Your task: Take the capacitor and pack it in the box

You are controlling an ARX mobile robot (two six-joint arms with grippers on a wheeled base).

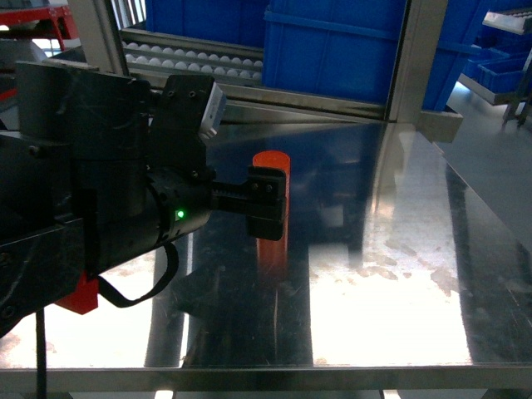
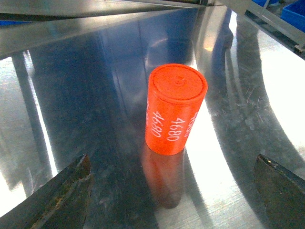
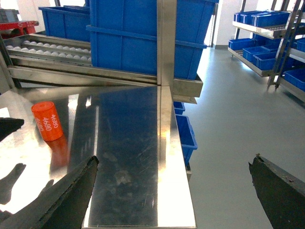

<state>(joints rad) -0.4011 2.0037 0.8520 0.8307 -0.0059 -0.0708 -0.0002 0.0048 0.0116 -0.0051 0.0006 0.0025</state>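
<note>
The capacitor [image 1: 271, 160] is an orange cylinder with white "4680" print, standing upright on the steel table [image 1: 399, 274]. In the head view my left gripper [image 1: 270, 204] is at the capacitor, and one black finger covers its middle. In the left wrist view the capacitor [image 2: 174, 112] stands just ahead of the left gripper [image 2: 171, 162], whose fingers are wide open and do not touch it. My right gripper [image 3: 174, 160] hangs open and empty over the table's right edge, with the capacitor [image 3: 46, 120] far to its left. The box is out of view.
Big blue crates [image 1: 332, 50] and a roller conveyor [image 1: 191, 60] run along the back behind a steel post [image 1: 411, 58]. The table's right edge [image 3: 164, 143] drops to grey floor. A small blue bin [image 3: 186, 131] sits below it. Shelves of blue bins [image 3: 259, 19] stand beyond.
</note>
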